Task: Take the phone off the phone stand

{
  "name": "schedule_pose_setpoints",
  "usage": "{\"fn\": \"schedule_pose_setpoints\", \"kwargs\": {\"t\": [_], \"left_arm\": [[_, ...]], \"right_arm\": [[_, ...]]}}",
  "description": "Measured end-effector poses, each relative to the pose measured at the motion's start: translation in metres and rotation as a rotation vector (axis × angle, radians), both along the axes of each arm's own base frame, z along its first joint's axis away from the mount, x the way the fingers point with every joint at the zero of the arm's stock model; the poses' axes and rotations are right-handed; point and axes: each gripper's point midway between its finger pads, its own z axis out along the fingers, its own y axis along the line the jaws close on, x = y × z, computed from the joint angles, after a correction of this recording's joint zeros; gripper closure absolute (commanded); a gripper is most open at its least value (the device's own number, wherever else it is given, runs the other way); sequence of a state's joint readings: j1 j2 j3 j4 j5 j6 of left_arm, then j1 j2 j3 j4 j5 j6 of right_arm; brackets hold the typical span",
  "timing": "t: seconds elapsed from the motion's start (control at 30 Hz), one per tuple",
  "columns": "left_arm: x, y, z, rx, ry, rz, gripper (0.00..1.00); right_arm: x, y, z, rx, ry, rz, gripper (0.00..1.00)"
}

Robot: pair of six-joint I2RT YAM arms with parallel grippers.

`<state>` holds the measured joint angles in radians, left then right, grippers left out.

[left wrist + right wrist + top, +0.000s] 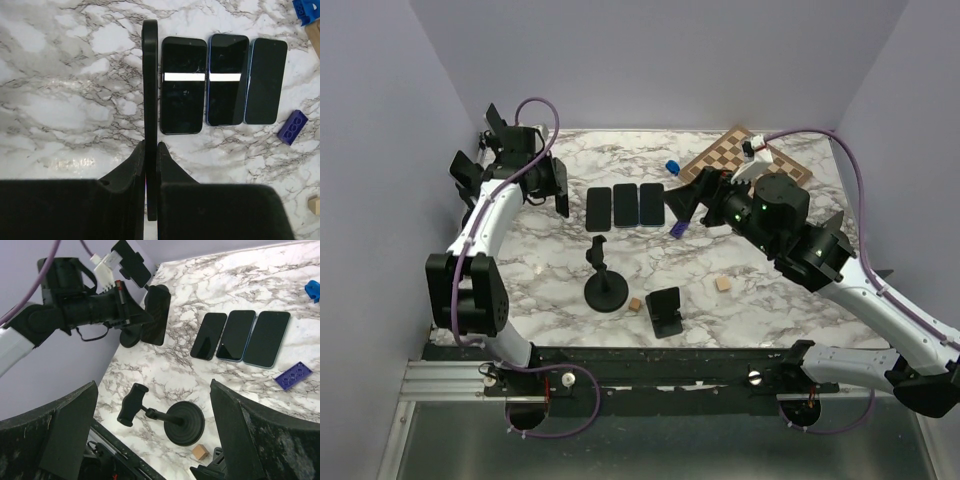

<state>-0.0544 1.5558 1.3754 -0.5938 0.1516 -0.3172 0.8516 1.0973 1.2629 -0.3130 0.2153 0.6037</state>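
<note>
Hemmed in by a plain lilac back wall (660, 60) and matching side walls (370, 200), laid with a white worktop (760, 315) veined in grey, edged along the near side by a black rail (660, 365) and a silver slotted bar (440, 380), softly and evenly lit.

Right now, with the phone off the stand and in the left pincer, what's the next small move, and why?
Probably lower the left pincer and lay the phone flat on the marble just left of the row of three phones. The phone is clamped edge-on above the marble, the round stand stands empty, and the marble beside the row looks bare.
</note>
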Motion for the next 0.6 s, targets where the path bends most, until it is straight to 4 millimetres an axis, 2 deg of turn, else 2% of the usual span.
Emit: {"fn": "schedule_pose_setpoints", "kwargs": {"t": [0.1,0.4,0.6], "left_arm": [[0.018,-0.006,-0.021,-0.019,0.03,-0.027,1.0],[0.041,-0.012,-0.068,-0.052,0.112,-0.061,1.0],[0.045,-0.013,-0.097,-0.064,0.186,-0.063,1.0]], "right_arm": [[0.0,0.0,-0.006,-0.009,0.009,0.0,0.0],[0.0,0.0,-0.012,-0.02,0.018,0.0,0.0],[0.001,0.001,-0.014,-0.024,0.021,0.0,0.0]]}}
